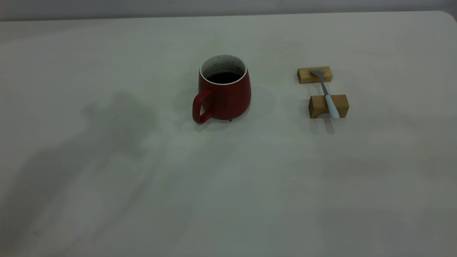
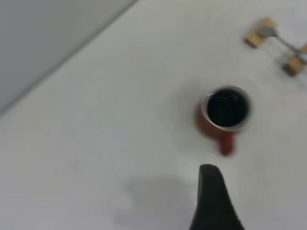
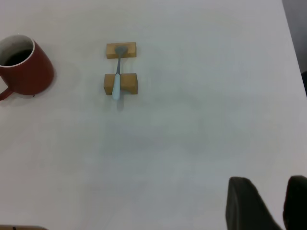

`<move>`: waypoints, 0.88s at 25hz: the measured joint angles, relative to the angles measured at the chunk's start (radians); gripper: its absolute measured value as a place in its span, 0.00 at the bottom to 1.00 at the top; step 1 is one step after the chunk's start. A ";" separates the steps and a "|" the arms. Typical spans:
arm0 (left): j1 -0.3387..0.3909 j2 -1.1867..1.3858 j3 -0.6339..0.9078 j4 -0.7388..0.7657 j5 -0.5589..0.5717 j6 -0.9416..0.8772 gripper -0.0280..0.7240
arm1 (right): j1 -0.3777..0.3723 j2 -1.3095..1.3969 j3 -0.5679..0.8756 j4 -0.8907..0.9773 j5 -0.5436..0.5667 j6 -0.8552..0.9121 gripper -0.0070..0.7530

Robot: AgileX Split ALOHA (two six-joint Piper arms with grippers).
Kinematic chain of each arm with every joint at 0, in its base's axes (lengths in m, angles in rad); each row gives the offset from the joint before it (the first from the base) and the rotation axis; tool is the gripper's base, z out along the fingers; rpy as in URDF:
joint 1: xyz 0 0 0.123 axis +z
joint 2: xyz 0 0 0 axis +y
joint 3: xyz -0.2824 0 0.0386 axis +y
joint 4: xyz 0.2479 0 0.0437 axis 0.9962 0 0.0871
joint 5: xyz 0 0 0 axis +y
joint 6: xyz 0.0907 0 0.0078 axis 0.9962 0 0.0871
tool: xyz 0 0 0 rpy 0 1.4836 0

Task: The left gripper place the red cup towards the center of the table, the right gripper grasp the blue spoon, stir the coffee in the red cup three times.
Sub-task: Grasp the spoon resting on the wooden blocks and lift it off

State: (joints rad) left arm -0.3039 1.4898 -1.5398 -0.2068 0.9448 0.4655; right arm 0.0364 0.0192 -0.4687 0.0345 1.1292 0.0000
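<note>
The red cup [image 1: 225, 96] stands upright near the middle of the table [image 1: 107, 178], its handle toward the front left, with dark coffee [image 1: 224, 77] inside. To its right the blue spoon [image 1: 325, 93] lies across two wooden blocks, bowl on the far one. Neither arm appears in the exterior view. In the left wrist view my left gripper [image 2: 213, 196] is a dark shape well short of the cup [image 2: 224, 117], touching nothing. My right gripper [image 3: 271, 184] hangs open and empty, far from the spoon [image 3: 117, 72] and the cup [image 3: 26, 69].
The far block [image 1: 315, 75] and the near block [image 1: 328, 106] carry the spoon. A soft arm shadow falls on the table's left half. The table's back edge and its rounded back-right corner [image 1: 446, 14] are in view.
</note>
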 joint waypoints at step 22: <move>0.000 -0.585 0.723 0.102 0.224 -0.297 0.77 | 0.000 0.000 0.000 0.000 0.000 0.000 0.32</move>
State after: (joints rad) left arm -0.3039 0.9045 -0.8172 -0.1048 1.1687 0.1689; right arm 0.0364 0.0192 -0.4687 0.0345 1.1292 0.0000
